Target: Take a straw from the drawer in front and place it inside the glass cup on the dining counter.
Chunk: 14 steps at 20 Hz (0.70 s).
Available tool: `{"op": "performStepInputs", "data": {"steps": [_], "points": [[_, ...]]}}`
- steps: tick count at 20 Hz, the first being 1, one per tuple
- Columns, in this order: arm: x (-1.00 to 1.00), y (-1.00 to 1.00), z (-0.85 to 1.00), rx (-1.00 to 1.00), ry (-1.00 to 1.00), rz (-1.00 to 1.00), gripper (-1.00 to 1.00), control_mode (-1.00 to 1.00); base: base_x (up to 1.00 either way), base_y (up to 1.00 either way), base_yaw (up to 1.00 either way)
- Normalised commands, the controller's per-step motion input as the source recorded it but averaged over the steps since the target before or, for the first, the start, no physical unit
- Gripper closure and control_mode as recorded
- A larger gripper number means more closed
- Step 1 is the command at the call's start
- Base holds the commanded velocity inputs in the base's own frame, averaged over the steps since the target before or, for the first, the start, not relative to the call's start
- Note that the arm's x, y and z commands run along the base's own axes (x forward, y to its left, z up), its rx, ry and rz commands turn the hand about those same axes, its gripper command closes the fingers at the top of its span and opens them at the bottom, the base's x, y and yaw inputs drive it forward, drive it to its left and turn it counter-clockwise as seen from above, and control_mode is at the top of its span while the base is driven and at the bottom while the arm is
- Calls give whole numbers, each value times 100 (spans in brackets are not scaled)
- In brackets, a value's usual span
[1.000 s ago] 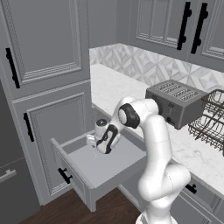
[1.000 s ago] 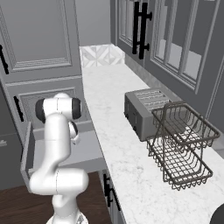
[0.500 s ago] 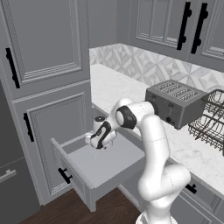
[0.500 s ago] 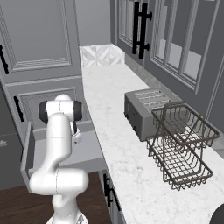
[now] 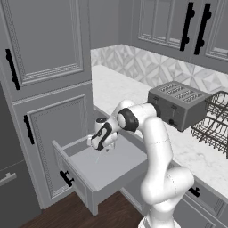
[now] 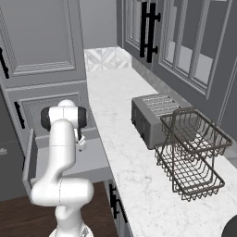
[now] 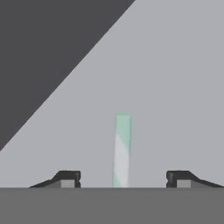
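Note:
The grey drawer [image 5: 76, 174] stands pulled open below the counter, with a plain grey floor [image 6: 95, 156]. My gripper [image 5: 97, 148] reaches down into it from the right. In the hand view a short straw [image 7: 122, 151] striped pale green and white lies on the drawer floor, between my fingertips [image 7: 68, 178]. My gripper [image 7: 123, 179] is open, with a gap on each side of the straw, and neither finger touches it. The glass cup and the dining counter are out of view.
A silver toaster [image 5: 180, 103] sits on the marble counter [image 6: 120, 120] backed by patterned tile, with a wire dish rack [image 6: 192, 152] beside it. Tall grey cabinet doors [image 5: 44, 67] rise left of the drawer. My arm hangs over the drawer's right half.
My hand has moved a little to the left and higher in the drawer. The drawer, toaster and rack have stayed put.

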Motion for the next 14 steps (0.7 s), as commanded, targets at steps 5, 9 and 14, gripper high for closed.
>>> {"op": "performStepInputs", "data": {"steps": [5,9,14], "points": [[-17,0,-33,0,0,0,100,-100,0,0,0],[-25,0,-13,0,-3,0,100,-100,0,0,0],[-31,0,2,0,-9,0,100,-100,0,0,0]]}}
